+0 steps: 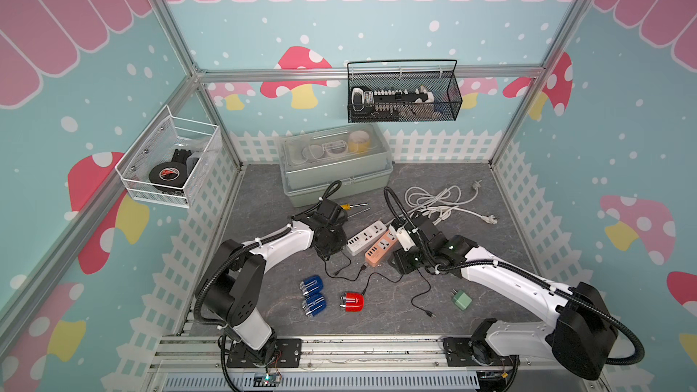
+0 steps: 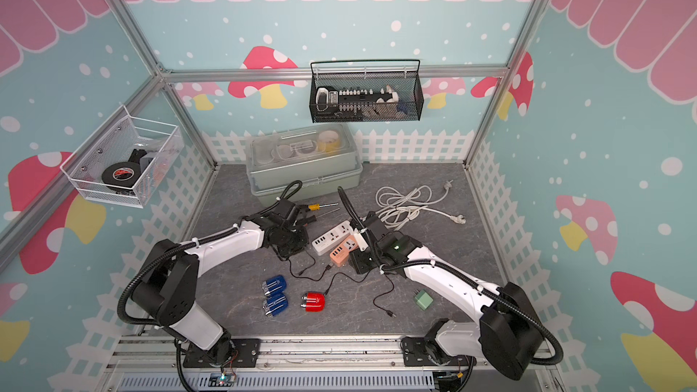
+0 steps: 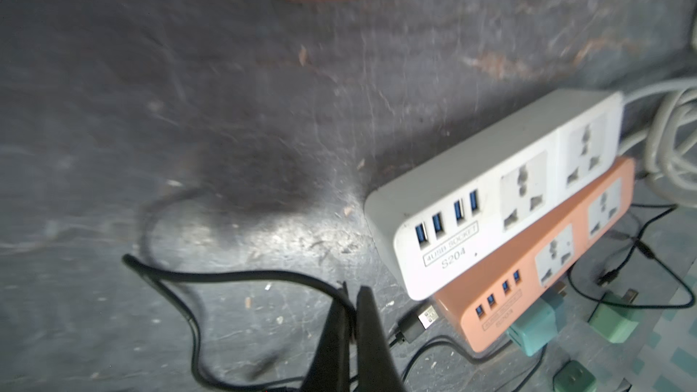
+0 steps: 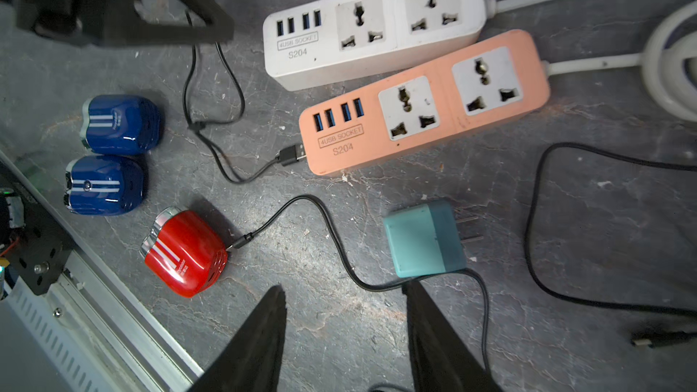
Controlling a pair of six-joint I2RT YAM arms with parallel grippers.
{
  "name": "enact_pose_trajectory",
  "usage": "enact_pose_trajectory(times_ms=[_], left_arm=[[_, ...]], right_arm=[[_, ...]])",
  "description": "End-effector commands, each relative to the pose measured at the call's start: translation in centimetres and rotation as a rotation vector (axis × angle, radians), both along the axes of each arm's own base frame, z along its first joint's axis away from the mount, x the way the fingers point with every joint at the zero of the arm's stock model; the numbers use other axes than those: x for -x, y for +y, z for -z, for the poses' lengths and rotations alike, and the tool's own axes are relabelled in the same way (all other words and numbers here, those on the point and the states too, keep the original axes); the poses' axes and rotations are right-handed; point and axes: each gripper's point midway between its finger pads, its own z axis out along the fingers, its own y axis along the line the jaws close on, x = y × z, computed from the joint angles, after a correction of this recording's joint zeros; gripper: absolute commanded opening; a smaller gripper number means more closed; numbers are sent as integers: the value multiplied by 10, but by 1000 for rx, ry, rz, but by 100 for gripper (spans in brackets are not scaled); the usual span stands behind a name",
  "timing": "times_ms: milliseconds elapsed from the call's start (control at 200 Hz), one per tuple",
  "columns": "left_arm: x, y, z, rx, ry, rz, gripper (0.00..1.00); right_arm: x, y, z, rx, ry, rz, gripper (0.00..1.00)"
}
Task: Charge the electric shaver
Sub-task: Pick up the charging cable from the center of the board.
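- Red shaver [image 1: 351,301] is lying on its side on the gray tabletop [image 1: 264,201], toward the front edge and well apart from both power strips.
- Its long axis runs side to side across the table. The silver head points toward the left arm's side and the butt end toward the right arm's.
- A thin charging lead [image 4: 243,240] is plugged into that butt end. It loops away and passes between the tips of the right gripper [image 4: 345,290].
- The right gripper's jaws stand apart with nothing in them, hovering over that lead. A teal adapter [image 4: 422,239] lies just beyond the tips.
- The left gripper [image 3: 352,292] has its jaws pinched together. It looks like they've nipped a separate black cable [image 3: 245,277], but that wrist view is pretty blurry, so I'm not 100% on that.
- That cable's USB plug [image 4: 292,154] lies loose just beside the end of the orange strip [image 4: 422,103], not in any port.
- The white strip [image 4: 373,20] sits right alongside the orange one.
- Two blue shavers [image 1: 312,285] [image 1: 313,305] sit side by side near the red one's head end.
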Motion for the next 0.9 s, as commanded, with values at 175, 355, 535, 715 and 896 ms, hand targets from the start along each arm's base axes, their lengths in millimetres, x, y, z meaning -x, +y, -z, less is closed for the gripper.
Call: enact_pose_trajectory(times_ms=[175, 355, 535, 715, 896], left_arm=[[-28, 52, -27, -83, -81, -16, 0], [-37, 47, -68, 10, -178, -16, 0], [-35, 41, -130, 126, -282, -82, 0], [-33, 24, -187, 258, -369, -95, 0], [-35, 0, -243, 398, -449, -51, 0]], right_arm=[[-20, 61, -8, -71, -13, -133, 50], [-33, 86, -14, -127, -37, -142, 50], [-56, 94, -46, -239, -62, -63, 51], [-81, 88, -71, -430, -18, 60, 55], [-101, 86, -91, -582, 52, 152, 66]])
